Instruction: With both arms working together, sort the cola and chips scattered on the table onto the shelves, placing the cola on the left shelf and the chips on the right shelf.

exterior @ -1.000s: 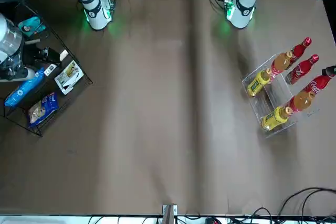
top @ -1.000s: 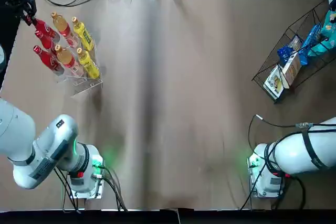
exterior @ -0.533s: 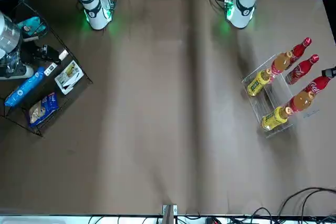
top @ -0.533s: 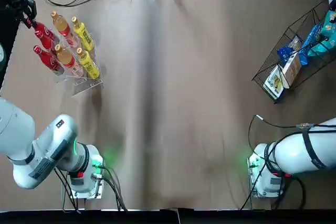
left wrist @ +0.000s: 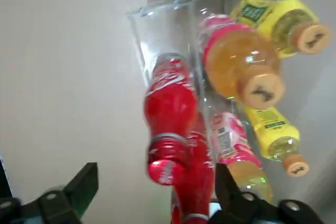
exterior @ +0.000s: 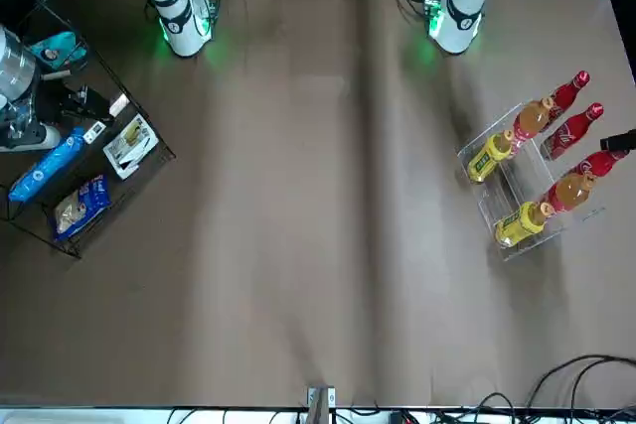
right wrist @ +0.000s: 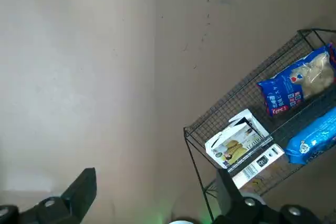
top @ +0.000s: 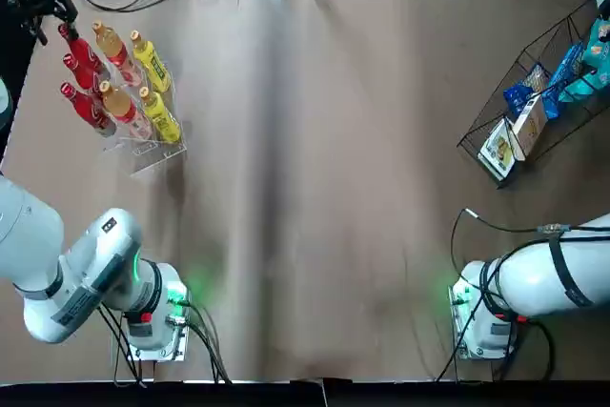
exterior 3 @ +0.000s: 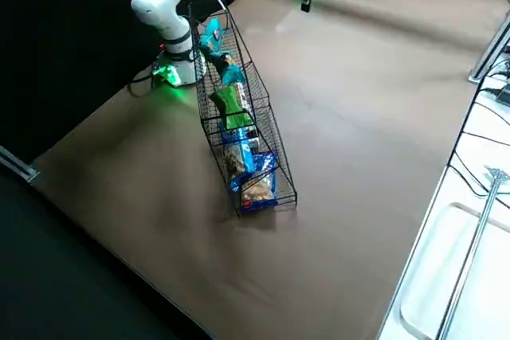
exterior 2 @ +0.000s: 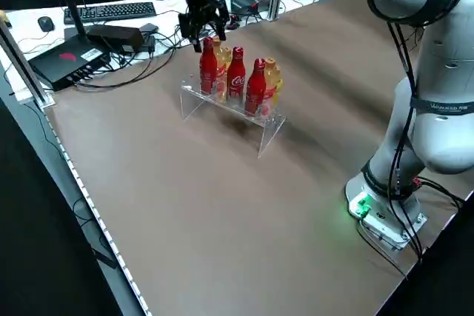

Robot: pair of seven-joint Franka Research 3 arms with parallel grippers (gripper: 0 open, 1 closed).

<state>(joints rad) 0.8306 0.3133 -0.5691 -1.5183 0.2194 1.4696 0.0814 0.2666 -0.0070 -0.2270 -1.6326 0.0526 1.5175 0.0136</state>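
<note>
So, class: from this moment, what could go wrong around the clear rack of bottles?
1. The open left pincer hangs close over the end cola bottle, near its cap; a sideways move might clip it and tip it off the clear rack.
2. The bottles stand packed together, so one knock could topple the orange bottle beside it.

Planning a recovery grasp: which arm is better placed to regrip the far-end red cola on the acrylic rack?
Left. The left gripper hangs open right above that cola; the right gripper is across the table beside the wire basket.
</note>
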